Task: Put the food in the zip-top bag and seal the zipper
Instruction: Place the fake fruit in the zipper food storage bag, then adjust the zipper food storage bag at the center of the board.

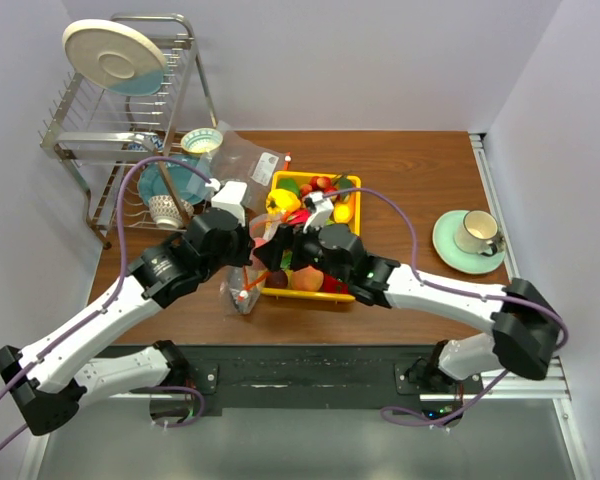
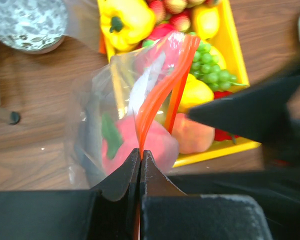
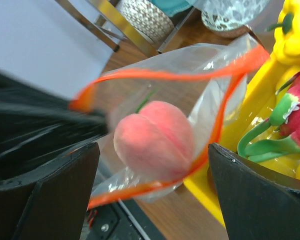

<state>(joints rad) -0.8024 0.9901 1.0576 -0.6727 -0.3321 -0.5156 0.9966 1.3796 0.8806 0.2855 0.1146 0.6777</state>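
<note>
- left pincer (image 2: 140, 157) clenched on the middle of one side of the zipper (image 2: 162, 90). The strip runs off toward 1 o'clock.
- zip-top bag (image 2: 95, 115) sits at the yellow tray's (image 2: 236, 47) 8 o'clock corner.
- right pincer (image 3: 151, 155) released, fingers clear of the peach (image 3: 155, 132), which sits in the bag mouth dead between them.
- Sealing likely follows the strip's axis, and the left arm is already on it.

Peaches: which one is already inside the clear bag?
The peach ringed by the orange zipper of the bag, between the fingers of the open right tool. The other peach lies in the yellow tray, outside the bag.
</note>
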